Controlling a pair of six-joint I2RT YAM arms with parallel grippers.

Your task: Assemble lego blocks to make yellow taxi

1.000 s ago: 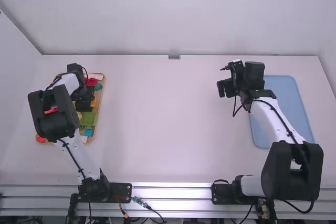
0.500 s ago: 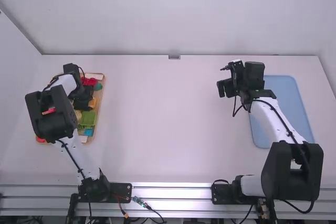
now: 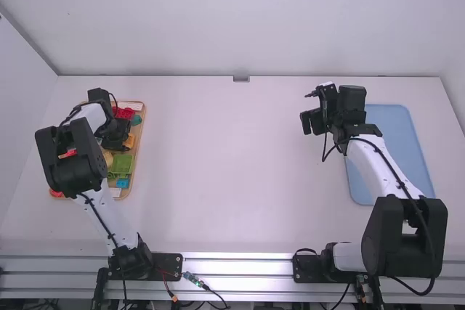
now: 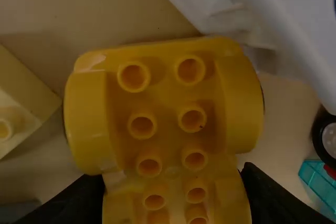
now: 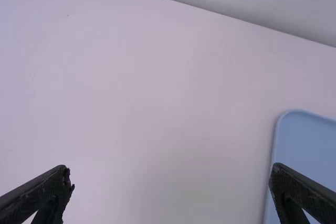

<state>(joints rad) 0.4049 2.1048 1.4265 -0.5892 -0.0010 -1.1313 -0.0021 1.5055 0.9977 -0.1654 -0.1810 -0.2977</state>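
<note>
Left arm (image 3: 73,157) shifted slightly outward | left jaws grasping round-cheeked, hollow-studded yellow block (image 4: 168,93) | right jaws parted

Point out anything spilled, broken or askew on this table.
Nothing stands out as spilled or broken. The lego blocks sit crowded at mixed angles on their tray, ordinary for loose parts; the blue tray lies flat.

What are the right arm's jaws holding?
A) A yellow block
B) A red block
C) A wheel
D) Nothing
D: the right arm's jaws stand wide apart, with nothing held and the white table showing between them.
</note>
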